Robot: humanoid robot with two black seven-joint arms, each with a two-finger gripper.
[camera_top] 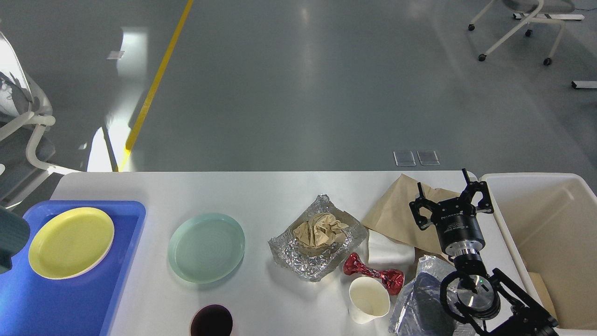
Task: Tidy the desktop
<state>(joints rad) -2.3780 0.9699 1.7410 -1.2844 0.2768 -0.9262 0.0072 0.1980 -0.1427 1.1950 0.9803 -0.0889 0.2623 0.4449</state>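
Note:
The white-grey desktop [261, 191] fills the lower half of the head view. On it lie a pale green plate [206, 247], a foil tray [289, 254] holding crumpled brown paper [321, 231], a red foil wrapper [373, 274], a white paper cup [368, 300], a white tissue [389, 249], a brown paper bag [396, 212] and a grey plastic bag [419, 303]. My right gripper [442, 192] is open and empty above the brown paper bag. Only a dark part of my left arm [9, 238] shows at the left edge; its gripper is out of view.
A blue tray [70, 298] at the front left holds a yellow plate [71, 242]. A deep off-white bin [550, 233] stands right of the desktop with some brown cardboard inside. A dark red cup [211, 321] sits at the front edge. Chairs stand on the floor beyond.

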